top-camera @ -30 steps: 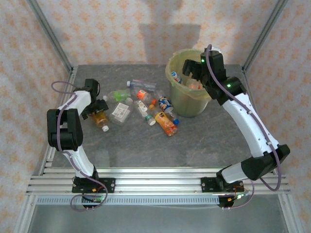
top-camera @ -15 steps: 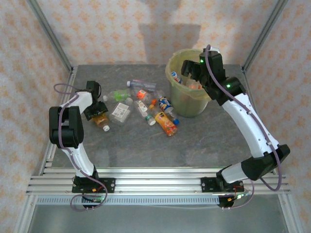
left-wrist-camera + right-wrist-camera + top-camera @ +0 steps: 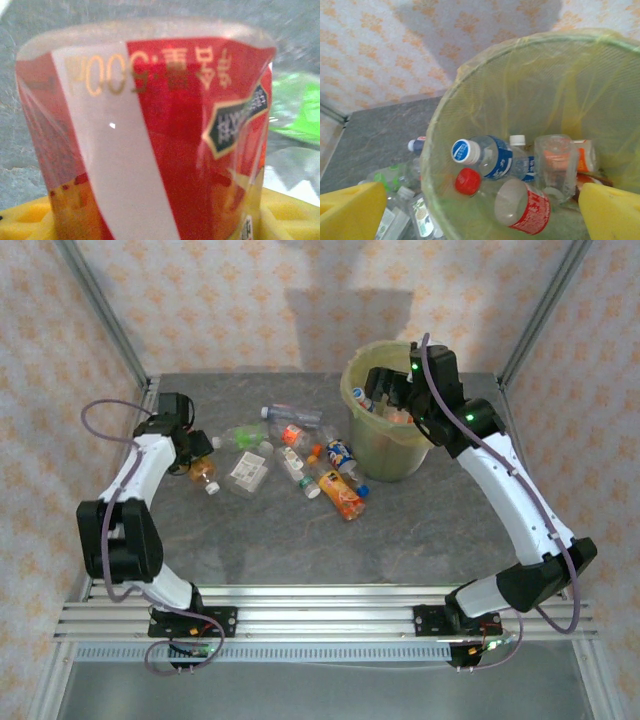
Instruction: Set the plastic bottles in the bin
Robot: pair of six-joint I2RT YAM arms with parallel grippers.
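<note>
Seemingly the left fingers (image 3: pixel 280 215) clamp one red-labelled bottle (image 3: pixel 165 140) at the counter's (image 3: pixel 300 540) left, about seven bottles (image 3: pixel 343 498) lie beside the one bin (image 3: pixel 385 455), five inside it, beneath wide-spread, empty right fingers (image 3: pixel 350 210).

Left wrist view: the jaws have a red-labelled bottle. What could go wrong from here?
The red-labelled bottle has a glossy wrap, so it may slip from the left gripper on the long carry to the bin. The right gripper hangs over the bin's mouth, so the arms could collide there.
</note>
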